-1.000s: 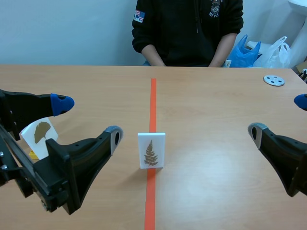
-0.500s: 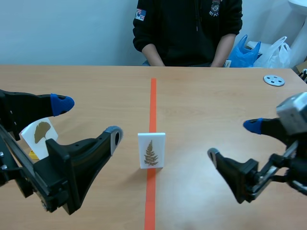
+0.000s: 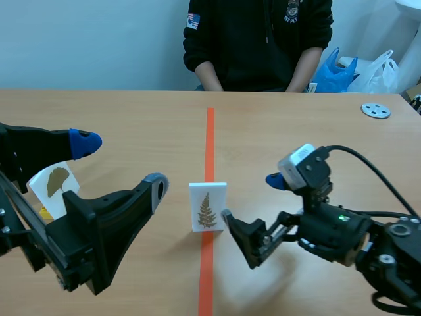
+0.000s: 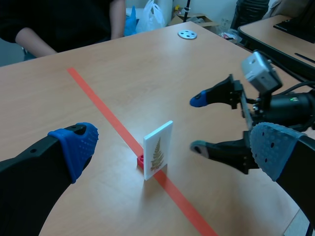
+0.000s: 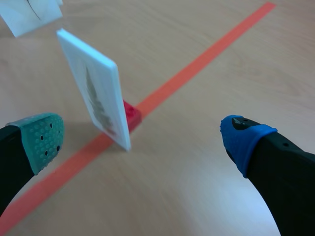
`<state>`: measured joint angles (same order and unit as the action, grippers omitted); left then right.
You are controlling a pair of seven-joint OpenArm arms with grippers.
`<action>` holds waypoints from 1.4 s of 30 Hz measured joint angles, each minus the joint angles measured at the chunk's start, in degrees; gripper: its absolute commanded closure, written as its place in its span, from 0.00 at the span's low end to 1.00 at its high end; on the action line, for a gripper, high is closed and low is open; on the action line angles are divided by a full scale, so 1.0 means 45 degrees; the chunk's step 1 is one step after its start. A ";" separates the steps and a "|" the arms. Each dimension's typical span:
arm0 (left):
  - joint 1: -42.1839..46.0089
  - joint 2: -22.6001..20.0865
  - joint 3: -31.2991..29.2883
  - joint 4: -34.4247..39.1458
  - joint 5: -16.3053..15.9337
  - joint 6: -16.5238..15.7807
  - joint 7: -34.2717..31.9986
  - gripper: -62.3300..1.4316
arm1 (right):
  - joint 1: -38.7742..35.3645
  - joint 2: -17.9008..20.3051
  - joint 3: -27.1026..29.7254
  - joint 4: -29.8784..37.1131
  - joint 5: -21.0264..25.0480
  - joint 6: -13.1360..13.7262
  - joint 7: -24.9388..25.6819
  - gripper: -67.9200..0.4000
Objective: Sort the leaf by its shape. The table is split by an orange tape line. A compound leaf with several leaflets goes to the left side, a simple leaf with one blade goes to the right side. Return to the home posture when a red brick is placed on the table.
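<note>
A white card with a fern-like leaf of several leaflets [image 3: 207, 207] stands upright on the orange tape line [image 3: 210, 135], held up by a small red base [image 5: 130, 115]. My right gripper [image 3: 251, 199] is open just to the right of the card, low over the table, one finger on each side of the card's edge. In the right wrist view the card [image 5: 96, 101] stands ahead of the gripper, nearer the green-padded finger [image 5: 42, 140]. My left gripper [image 3: 122, 164] hangs open at the near left, apart from the card.
A second white card with a fan-shaped single leaf [image 3: 56, 187] stands on the left side, behind my left gripper. A person [image 3: 256, 39] sits across the table. A metal disc [image 3: 375, 110] lies at the far right, and plastic bags [image 3: 348, 69] sit beyond the table.
My right arm has come in from the right edge toward the middle and lowered beside the fern card, still open. The left arm and both cards have not moved.
</note>
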<state>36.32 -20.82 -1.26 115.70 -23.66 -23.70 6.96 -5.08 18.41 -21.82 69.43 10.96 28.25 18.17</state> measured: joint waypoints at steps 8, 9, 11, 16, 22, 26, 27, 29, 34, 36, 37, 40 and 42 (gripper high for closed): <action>0.0000 0.0000 0.0000 0.0000 0.0000 0.0005 0.0000 0.00 | 0.1370 -0.1375 -0.2089 -0.1651 -0.1069 -0.1268 0.0296 0.00; 0.0000 0.0000 0.0000 0.0000 0.0005 0.0005 0.0000 0.00 | 0.1457 -0.1477 -0.2200 -0.1846 -0.1161 -0.1418 0.0291 0.00; 0.0000 0.0000 0.0000 0.0000 0.0005 0.0000 0.0000 0.00 | 0.1627 -0.1676 -0.2351 -0.2220 -0.1268 -0.1486 0.0296 0.00; 0.0000 0.0000 0.0000 0.0000 0.0005 0.0000 0.0010 0.00 | 0.1724 -0.2176 -0.2778 -0.2885 -0.1545 -0.2142 0.0340 0.22; 0.0000 0.0000 0.0000 0.0000 0.0005 0.0005 0.0024 0.00 | 0.1724 -0.2254 -0.2953 -0.2871 -0.1880 -0.2215 0.0287 0.44; 0.0000 0.0000 0.0000 0.0000 0.0005 0.0005 0.0024 0.00 | 0.1719 -0.2001 -0.2943 -0.2871 -0.1870 -0.2191 0.0287 0.58; 0.0000 0.0000 0.0000 0.0000 0.0005 0.0005 0.0024 0.00 | 0.1715 -0.1943 -0.2934 -0.2871 -0.1875 -0.2186 0.0287 0.62; 0.0000 0.0000 0.0000 0.0000 0.0005 0.0005 0.0024 0.00 | 0.1676 -0.1821 -0.2929 -0.2866 -0.1875 -0.2186 0.0321 0.68; 0.0000 0.0000 0.0000 0.0000 0.0005 0.0005 0.0029 0.00 | 0.1423 -0.1617 -0.2919 -0.2846 -0.1875 -0.2147 0.0432 0.88; 0.0000 0.0000 0.0000 0.0000 0.0005 0.0005 0.0029 0.00 | 0.1355 -0.1622 -0.2919 -0.2846 -0.1865 -0.2195 0.0559 0.93; 0.0000 0.0000 0.0000 0.0000 0.0005 0.0005 0.0029 0.00 | 0.1345 -0.1622 -0.2919 -0.2841 -0.1875 -0.2195 0.0568 0.93; 0.0000 0.0000 0.0000 0.0000 0.0005 0.0005 0.0029 0.00 | 0.1248 -0.1613 -0.2919 -0.2618 -0.1880 -0.2191 0.0782 0.93; 0.0000 0.0000 0.0000 0.0000 0.0005 0.0005 0.0029 0.00 | 0.1073 -0.1583 -0.2871 -0.2098 -0.1880 -0.2176 0.0923 0.93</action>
<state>36.32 -20.82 -1.26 115.70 -23.64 -23.68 7.09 -0.25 11.29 -34.74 59.99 2.50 18.46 22.33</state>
